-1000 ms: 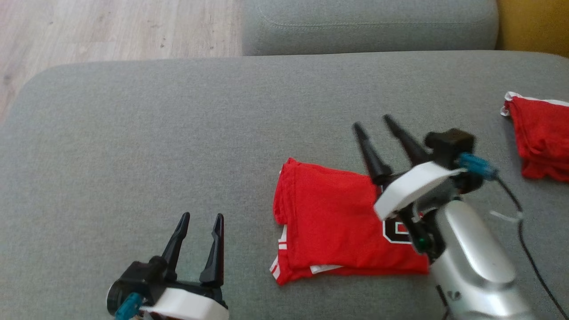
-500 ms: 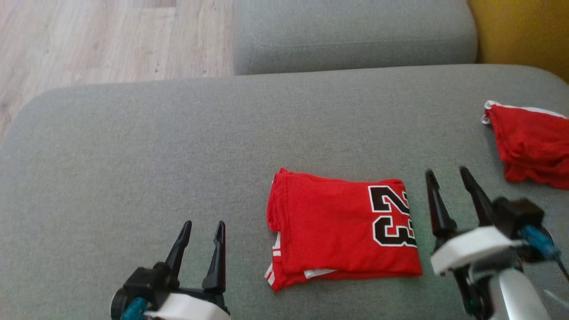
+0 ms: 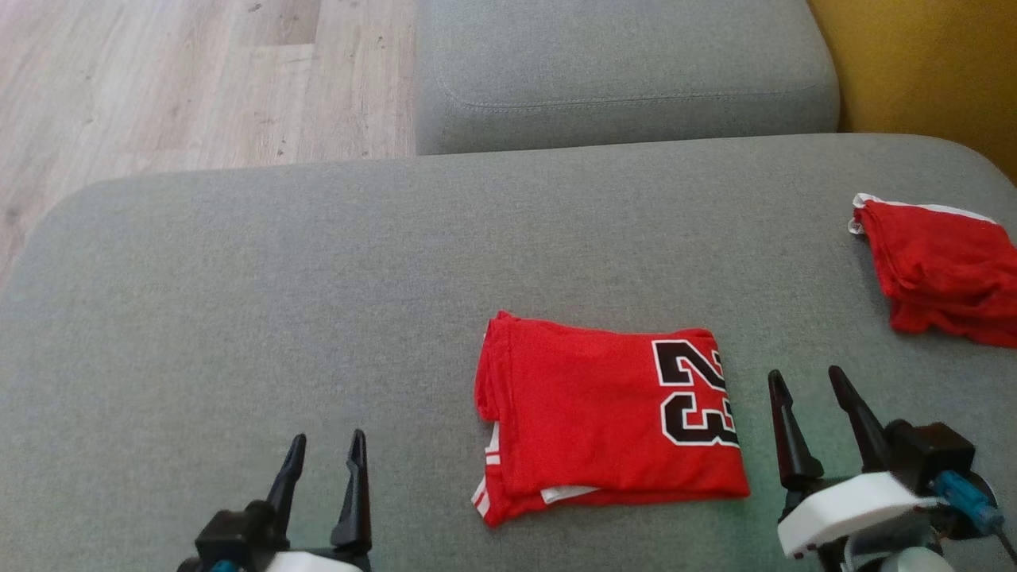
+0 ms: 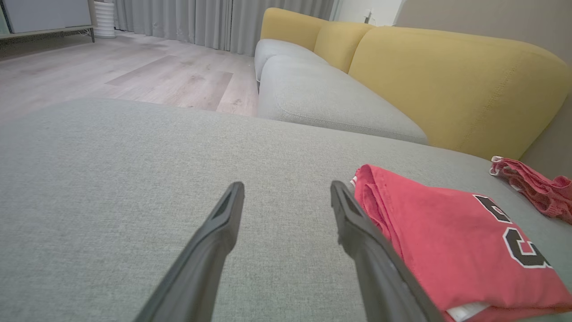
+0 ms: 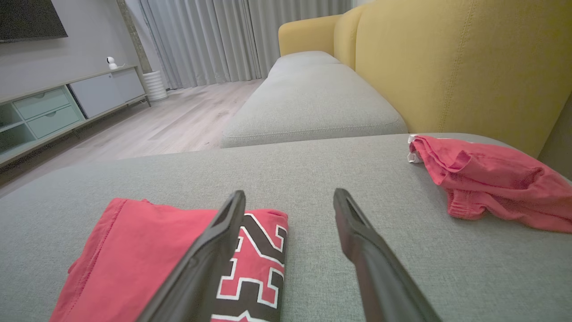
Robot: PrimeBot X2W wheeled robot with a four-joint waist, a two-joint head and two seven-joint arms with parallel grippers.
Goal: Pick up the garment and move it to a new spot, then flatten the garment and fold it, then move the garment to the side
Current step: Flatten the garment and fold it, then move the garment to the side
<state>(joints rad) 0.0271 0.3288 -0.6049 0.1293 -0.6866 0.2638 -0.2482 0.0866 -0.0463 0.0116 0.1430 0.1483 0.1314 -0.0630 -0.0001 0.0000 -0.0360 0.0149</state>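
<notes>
Garment (image 3: 608, 417) of red cloth lies folded into a neat rectangle, flat on the grey seat cushion (image 3: 318, 262), with the black number 23 on its right part (the digits lie sideways as seen from the robot's side). It lies between the two grippers, nearer to the right one, and apart from both. The right gripper (image 3: 804, 372) stands just beside the garment's right edge, its two dark fingers spread wide and holding nothing. In its wrist view one finger crosses in front of the printed number; whether it is above the cloth or only beside it, I cannot tell. The left gripper (image 3: 327, 435) is further off, to the left of the folded edge, over bare cushion, its jaws also wide and empty. At the far right of the cushion a second red cloth (image 3: 937, 274) lies crumpled, well apart from the folded one. Behind are another grey cushion (image 3: 620, 71), the yellow backrest (image 3: 914, 63) and the pale wooden floor (image 3: 159, 79).
</notes>
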